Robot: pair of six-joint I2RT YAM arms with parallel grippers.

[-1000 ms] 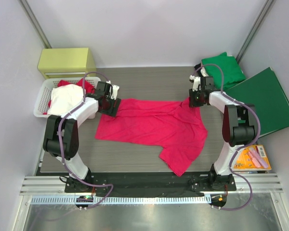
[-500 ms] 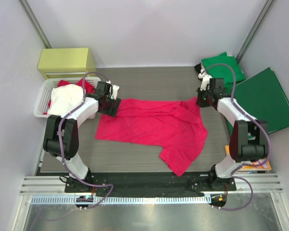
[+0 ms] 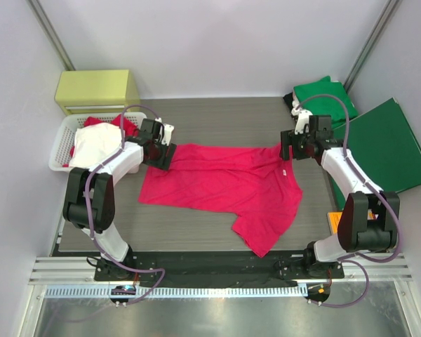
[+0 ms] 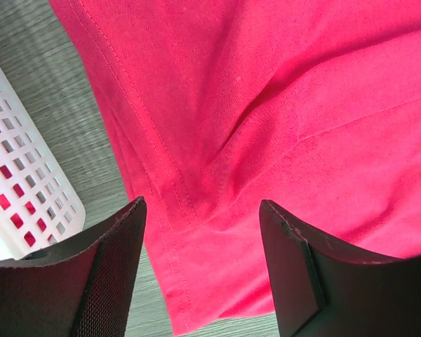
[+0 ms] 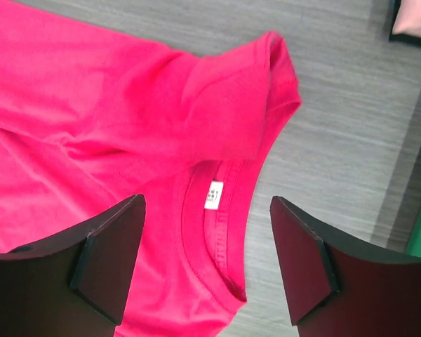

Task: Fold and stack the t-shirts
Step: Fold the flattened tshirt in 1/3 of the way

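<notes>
Top external view: my left pincer (image 3: 160,156) and right pincer (image 3: 288,147) both gape wide, holding nothing, over opposite ends of the red shirt (image 3: 224,186), rumpled and partly folded between them. Beyond the right pincer sits a green shirt (image 3: 326,98), seemingly folded; the basket (image 3: 58,153) beside the left pincer holds more. I judge most folding remains.

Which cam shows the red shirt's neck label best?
Right wrist: the white label sits clear inside the collar. Top view shows only a tiny white speck. Left wrist sees only the shirt at its hem, no label.
</notes>
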